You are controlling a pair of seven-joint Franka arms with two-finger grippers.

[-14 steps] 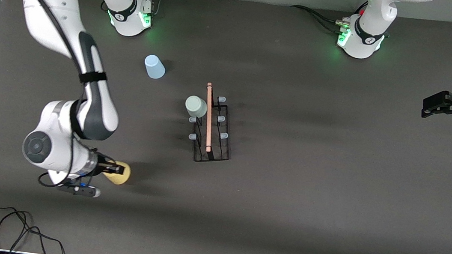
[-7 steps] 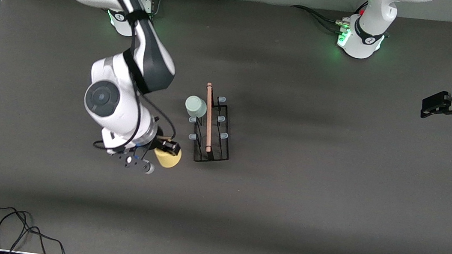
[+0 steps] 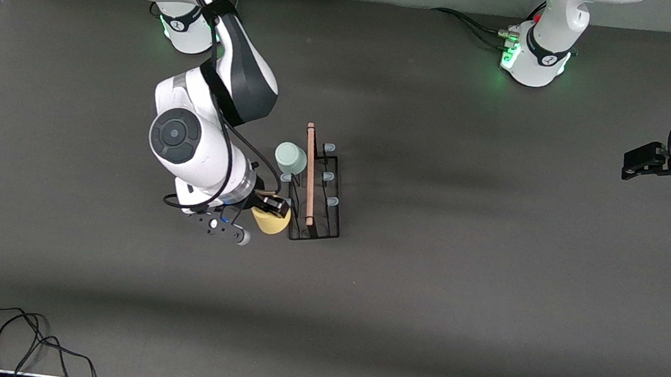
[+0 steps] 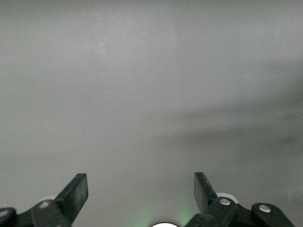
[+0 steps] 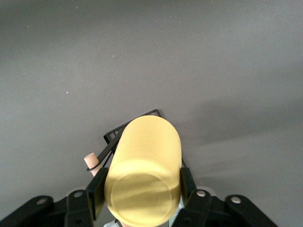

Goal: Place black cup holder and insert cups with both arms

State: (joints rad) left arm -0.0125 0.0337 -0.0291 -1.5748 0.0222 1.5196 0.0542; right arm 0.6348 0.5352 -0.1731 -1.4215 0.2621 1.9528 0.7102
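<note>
Right now the right gripper (image 3: 270,205) hangs over the worktop (image 3: 458,280) at the corner of the black cup holder (image 3: 315,208) that lies nearest the front camera and toward the right arm's end, its jaws clamped on the yellow cup (image 3: 270,221); in the right wrist view that cup (image 5: 143,172) sits tilted between the two fingers (image 5: 95,193), with the rack's black wire corner (image 5: 142,117) and the end of its wooden rod handle (image 5: 90,162) showing just past it. On the worktop the cup holder stands near the middle, its light wooden handle (image 3: 310,174) running along the top and pale blue peg tips (image 3: 331,201) on both sides. Mounted on a peg at the side toward the right arm, the pale green cup (image 3: 290,158) sits farther from the front camera than the yellow one. Meanwhile the left arm waits, its left gripper (image 3: 636,164) at its own end of the worktop with the jaws spread wide and nothing between them; the left wrist view shows both fingers (image 4: 74,196) apart over plain grey surface
</note>
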